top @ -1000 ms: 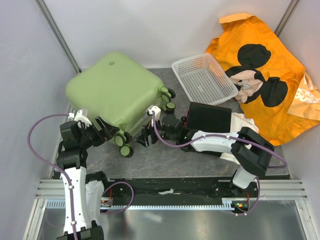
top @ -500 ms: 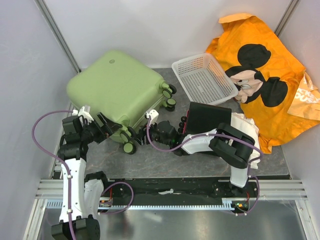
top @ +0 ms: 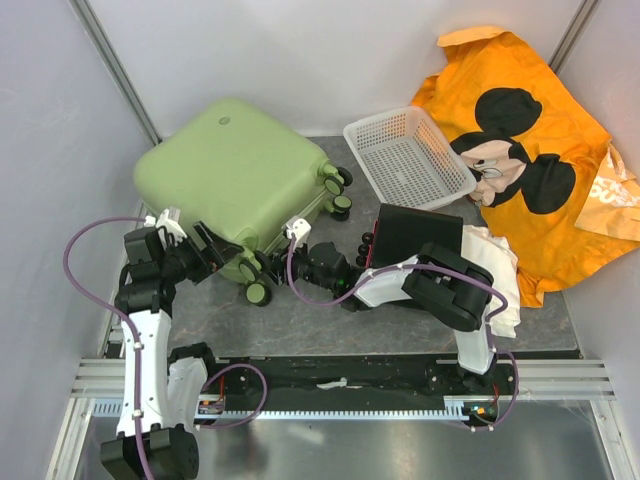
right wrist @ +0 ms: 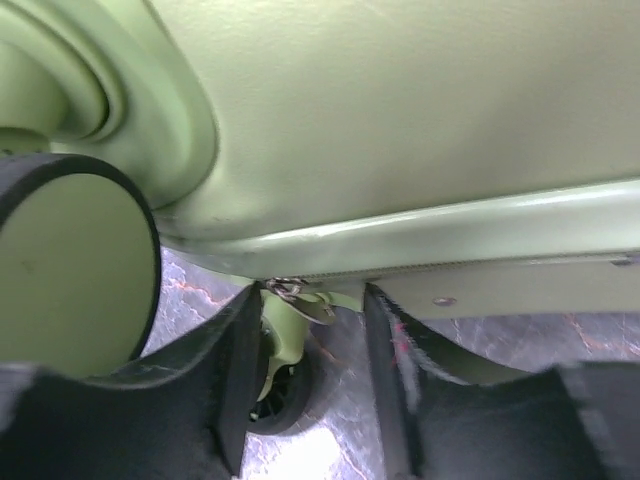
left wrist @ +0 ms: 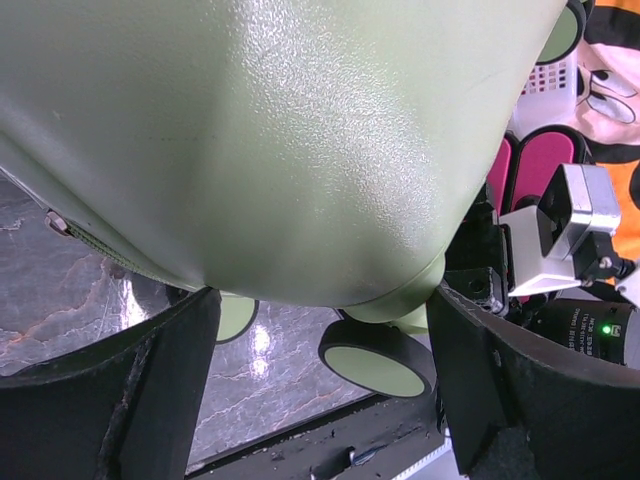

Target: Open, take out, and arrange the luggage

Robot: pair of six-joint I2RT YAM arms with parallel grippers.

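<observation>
1. A grey marbled table (top: 400,325) fills the middle of the top view, with plain white walls (top: 300,60) behind it and at both sides.
2. The luggage (top: 235,170), pale green and closed, lies at the upper left of the table, with its wheels turned to the lower right.
3. An orange cartoon-mouse cloth (top: 530,110) covers the upper right corner. A white mesh basket (top: 382,118) sits just left of it, and a black box (top: 418,235) lies below the basket.
4. The left gripper (top: 222,256) is spread wide, one finger on each side of the luggage's lower corner. I cannot tell if they touch it.
5. The right gripper (right wrist: 305,350) is parted only narrowly under the shell edge, with a zipper pull (right wrist: 295,292) between its fingertips. I cannot tell if a pad touches the pull.
</observation>
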